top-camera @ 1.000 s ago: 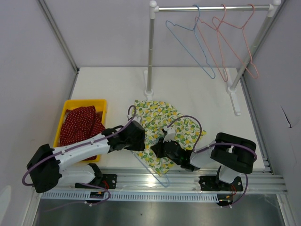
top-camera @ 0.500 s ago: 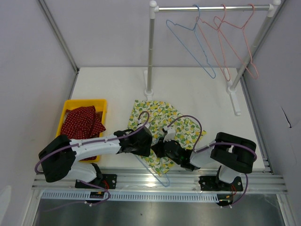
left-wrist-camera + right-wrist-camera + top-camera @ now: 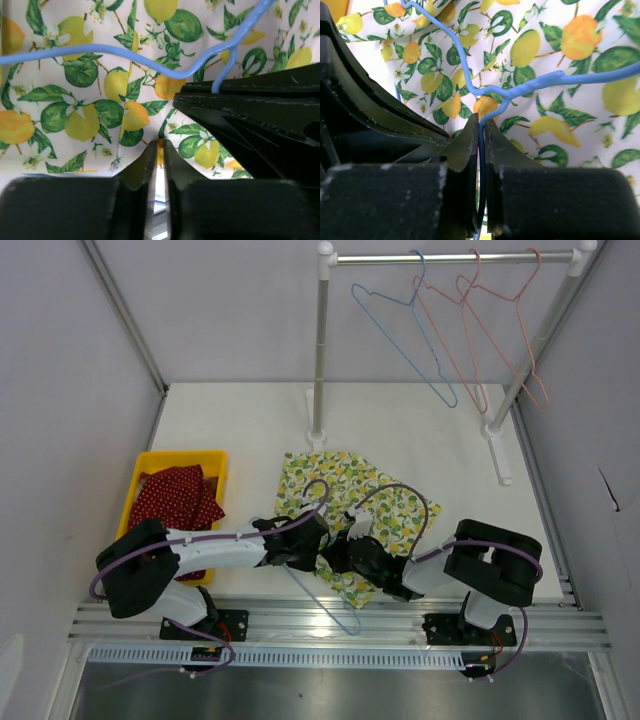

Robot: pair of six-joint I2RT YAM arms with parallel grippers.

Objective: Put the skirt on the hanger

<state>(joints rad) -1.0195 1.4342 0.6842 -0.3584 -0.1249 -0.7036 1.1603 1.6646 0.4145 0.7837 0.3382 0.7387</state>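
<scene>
The lemon-print skirt [image 3: 340, 490] lies flat near the table's front edge, filling the left wrist view [image 3: 75, 100] and the right wrist view [image 3: 570, 50]. A blue wire hanger [image 3: 340, 615] lies on it, its wire [image 3: 100, 48] crossing the fabric. My right gripper [image 3: 337, 558] is shut on that hanger wire [image 3: 520, 90], which runs down between its tips [image 3: 481, 125]. My left gripper [image 3: 316, 550] sits right beside it, jaws almost shut at the skirt's hem [image 3: 160, 145]. The right gripper's black body [image 3: 260, 115] fills the right side of the left wrist view.
A yellow bin [image 3: 150, 462] at the left holds a red dotted cloth [image 3: 175, 502]. At the back stands a rack, its pole [image 3: 320, 350] behind the skirt, carrying a blue hanger [image 3: 405, 320] and pink hangers [image 3: 495, 320]. The rack's right foot [image 3: 497, 450] rests on the table.
My left gripper has slid right across the skirt to the right gripper and almost closed at the skirt's hem. The right arm stays put with the hanger.
</scene>
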